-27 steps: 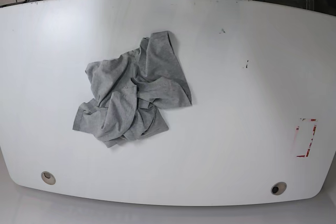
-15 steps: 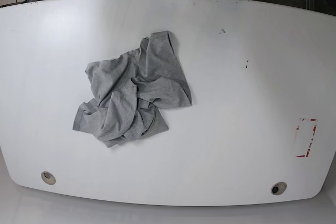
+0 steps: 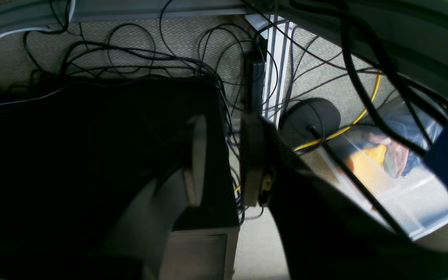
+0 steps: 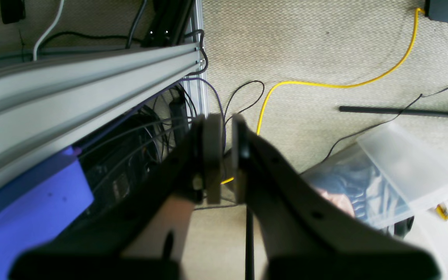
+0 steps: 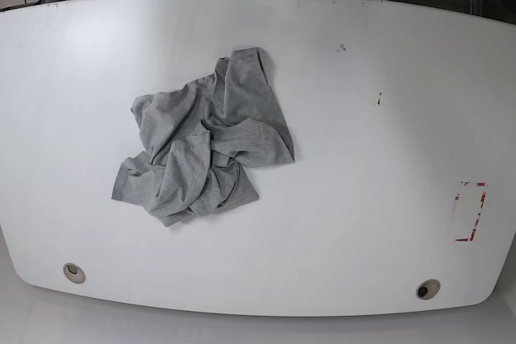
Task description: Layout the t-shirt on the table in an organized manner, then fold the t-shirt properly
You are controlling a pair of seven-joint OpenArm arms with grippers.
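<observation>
The grey t-shirt (image 5: 201,147) lies crumpled in a heap on the white table (image 5: 363,199), left of centre, with no gripper near it. In the left wrist view my left gripper (image 3: 224,163) hangs off the table over floor cables, its fingers (image 3: 197,155) apart with nothing between them. The right wrist view shows my right gripper (image 4: 227,155) over carpet beside the table frame, its fingers (image 4: 212,155) almost together and empty. Neither wrist view shows the t-shirt.
Two round grommets (image 5: 73,272) (image 5: 427,288) sit near the table's front edge. A red tape rectangle (image 5: 470,211) marks the right side. Cables (image 3: 150,58), a yellow cord (image 4: 325,83) and a clear plastic bin (image 4: 395,179) lie on the floor behind the table.
The t-shirt has not moved. Small pale arm parts at the table's far edge have come slightly further forward.
</observation>
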